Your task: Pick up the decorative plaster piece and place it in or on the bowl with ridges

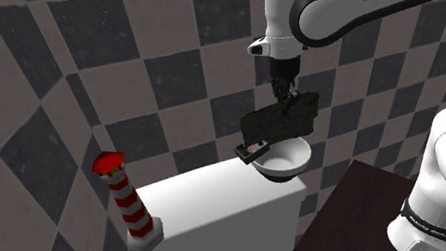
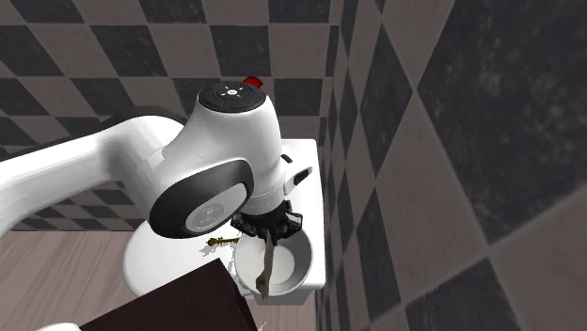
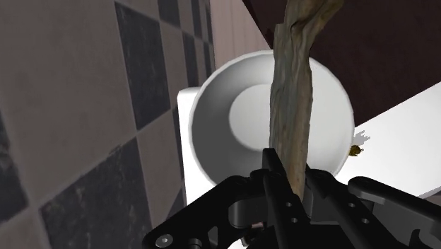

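My black gripper (image 1: 287,97) is shut on the decorative piece (image 1: 282,122), a flat, brownish slab with a rough surface that hangs edge-down from the fingers. It hovers right above a white bowl (image 1: 282,162) that sits at the corner of a white toilet tank (image 1: 217,210). In the wrist view the piece (image 3: 291,106) runs from the gripper (image 3: 290,173) out across the bowl (image 3: 233,120). From the second exterior view the piece (image 2: 267,265) dangles under the gripper (image 2: 270,226) over the bowl (image 2: 293,268); I cannot tell whether it touches.
A red-and-white striped lighthouse figure (image 1: 129,202) stands on the tank's other end. The dark stand (image 1: 360,218) lies close beside the tank. Checkered tiled walls (image 1: 38,105) close in behind. A small golden object (image 3: 355,149) lies near the bowl's rim.
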`<state>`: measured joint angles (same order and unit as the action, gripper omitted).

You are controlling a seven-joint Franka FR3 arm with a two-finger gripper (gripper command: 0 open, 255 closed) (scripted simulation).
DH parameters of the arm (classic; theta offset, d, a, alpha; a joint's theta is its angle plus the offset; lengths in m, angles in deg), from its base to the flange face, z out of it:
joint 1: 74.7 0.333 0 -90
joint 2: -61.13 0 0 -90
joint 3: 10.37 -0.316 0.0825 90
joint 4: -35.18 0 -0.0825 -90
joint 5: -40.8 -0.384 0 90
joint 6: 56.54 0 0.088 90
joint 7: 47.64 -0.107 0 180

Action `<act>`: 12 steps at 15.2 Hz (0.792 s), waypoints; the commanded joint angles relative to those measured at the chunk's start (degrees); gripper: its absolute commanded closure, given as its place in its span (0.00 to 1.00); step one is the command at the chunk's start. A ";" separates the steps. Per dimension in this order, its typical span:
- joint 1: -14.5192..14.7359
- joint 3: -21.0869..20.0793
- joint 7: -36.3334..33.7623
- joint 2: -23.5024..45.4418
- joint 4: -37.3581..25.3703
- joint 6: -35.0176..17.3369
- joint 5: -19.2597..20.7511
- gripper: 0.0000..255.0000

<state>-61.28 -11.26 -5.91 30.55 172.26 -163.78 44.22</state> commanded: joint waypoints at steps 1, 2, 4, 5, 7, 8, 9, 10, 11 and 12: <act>0.04 -0.08 -0.21 0.18 1.60 -1.82 0.00 1.00; 0.04 -0.08 -0.26 0.29 2.29 -2.61 0.02 1.00; 0.04 -0.07 -0.26 0.29 2.30 -2.63 0.02 1.00; 0.05 -0.06 -0.27 0.29 2.30 -2.63 0.02 1.00; 0.06 -0.05 -0.27 0.29 2.30 -2.63 0.03 1.00; 0.07 -0.05 -0.27 0.30 2.30 -2.63 0.03 1.00; 0.07 -0.04 -0.27 0.30 2.30 -2.63 0.04 1.00; 0.08 -0.04 -0.28 0.30 2.30 -2.63 0.04 1.00; 0.08 -0.04 -0.28 0.25 2.33 -2.62 0.04 0.00; 0.07 -0.02 -0.25 0.24 2.36 -2.63 0.05 0.00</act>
<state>-61.22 -11.27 -6.16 30.79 174.57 -166.41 44.28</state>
